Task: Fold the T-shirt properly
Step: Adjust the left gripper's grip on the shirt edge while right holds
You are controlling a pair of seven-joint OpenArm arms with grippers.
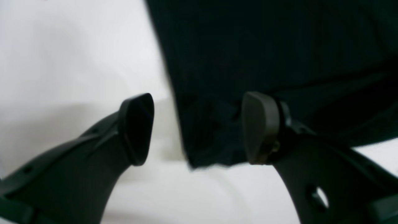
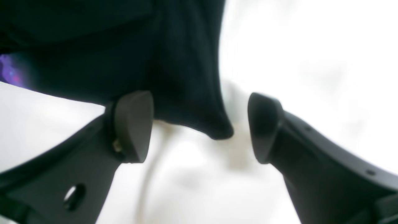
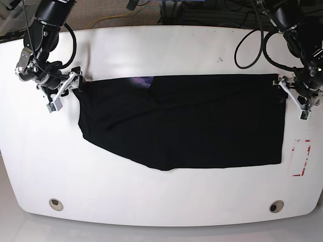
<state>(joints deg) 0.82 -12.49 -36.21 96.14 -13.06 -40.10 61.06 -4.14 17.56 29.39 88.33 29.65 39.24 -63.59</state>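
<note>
The black T-shirt (image 3: pixel 181 121) lies flat on the white table (image 3: pixel 161 50) as a wide band, its lower left edge slanting. A small purple print (image 3: pixel 141 80) shows near its top edge. My right gripper (image 3: pixel 78 85) stands open at the shirt's upper left corner. In the right wrist view that gripper (image 2: pixel 199 127) straddles a pointed tip of the T-shirt (image 2: pixel 186 77) without pinching it, and the purple print (image 2: pixel 9 73) shows at the far left. My left gripper (image 3: pixel 281 85) is at the upper right corner. In its wrist view this gripper (image 1: pixel 199 129) is open, with the T-shirt (image 1: pixel 264 53) hem between the fingers.
A red-outlined marking (image 3: pixel 301 157) is on the table right of the shirt. Two round holes (image 3: pixel 56 203) (image 3: pixel 275 206) sit near the front edge. Cables (image 3: pixel 247 45) run behind both arms along the back edge.
</note>
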